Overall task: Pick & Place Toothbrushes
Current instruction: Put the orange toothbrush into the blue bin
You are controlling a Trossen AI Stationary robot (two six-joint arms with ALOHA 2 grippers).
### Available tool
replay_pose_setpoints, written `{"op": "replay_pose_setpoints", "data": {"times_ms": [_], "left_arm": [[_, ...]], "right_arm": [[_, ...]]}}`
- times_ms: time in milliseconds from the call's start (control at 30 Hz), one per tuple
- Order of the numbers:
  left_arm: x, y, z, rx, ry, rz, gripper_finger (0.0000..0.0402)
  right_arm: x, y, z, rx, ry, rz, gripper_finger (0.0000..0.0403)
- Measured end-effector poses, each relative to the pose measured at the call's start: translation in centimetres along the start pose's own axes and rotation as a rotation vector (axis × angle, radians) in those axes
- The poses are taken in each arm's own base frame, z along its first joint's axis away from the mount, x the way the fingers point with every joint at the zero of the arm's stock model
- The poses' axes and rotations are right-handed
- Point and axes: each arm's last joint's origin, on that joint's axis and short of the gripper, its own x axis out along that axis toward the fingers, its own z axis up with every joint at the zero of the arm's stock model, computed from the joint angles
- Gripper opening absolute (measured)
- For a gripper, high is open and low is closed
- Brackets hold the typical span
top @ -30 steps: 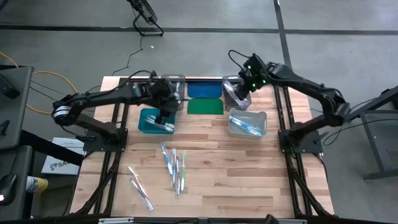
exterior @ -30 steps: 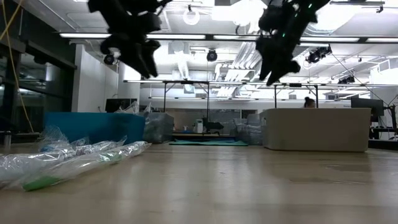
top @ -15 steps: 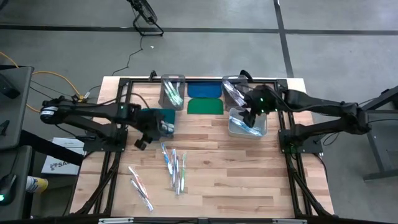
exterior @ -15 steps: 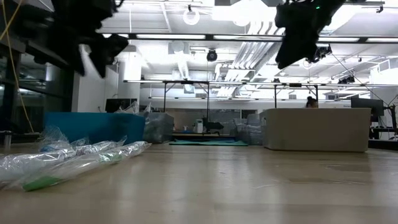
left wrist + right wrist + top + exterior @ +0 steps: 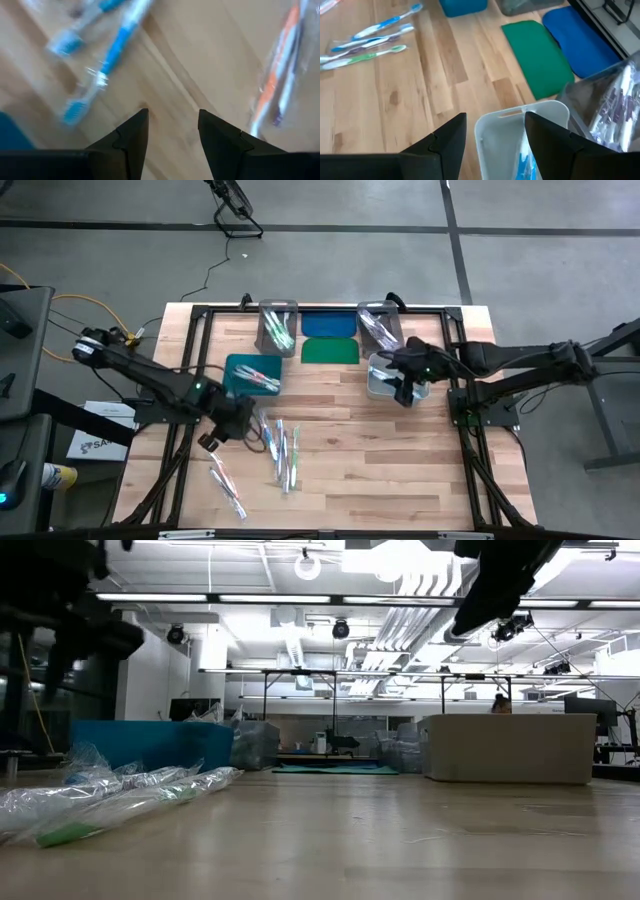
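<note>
Loose toothbrushes lie scattered on the bare wooden table in the lower centre of the high view. More sit inside the teal bin at centre left, the clear bin at centre right, and two clear bins at the top, flanking a blue lid and green lid. The left gripper hovers open beside the scattered brushes; the right gripper hangs open and empty above the clear bin.

Your wooden tabletop carries loose toothbrushes near its middle. Toward the far edge you have four bins — one teal bin — plus a blue lid and a green lid.
</note>
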Motion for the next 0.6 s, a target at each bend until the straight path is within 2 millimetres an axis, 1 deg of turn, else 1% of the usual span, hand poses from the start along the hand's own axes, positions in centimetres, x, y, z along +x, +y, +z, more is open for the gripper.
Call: {"op": "replay_pose_setpoints", "data": {"times_ms": [300, 600], "left_arm": [[1.9, -3.1, 0.7, 0.081, 0.036, -0.072, 0.0166], [4.7, -5.6, 1.1, 0.100, 0.162, -0.119, 0.0166]], "right_arm": [[-0.3, 1.5, -0.2, -0.052, -0.025, 0.039, 0.0195], [-0.4, 2.3, -0.3, -0.076, -0.029, 0.067, 0.0195]]}}
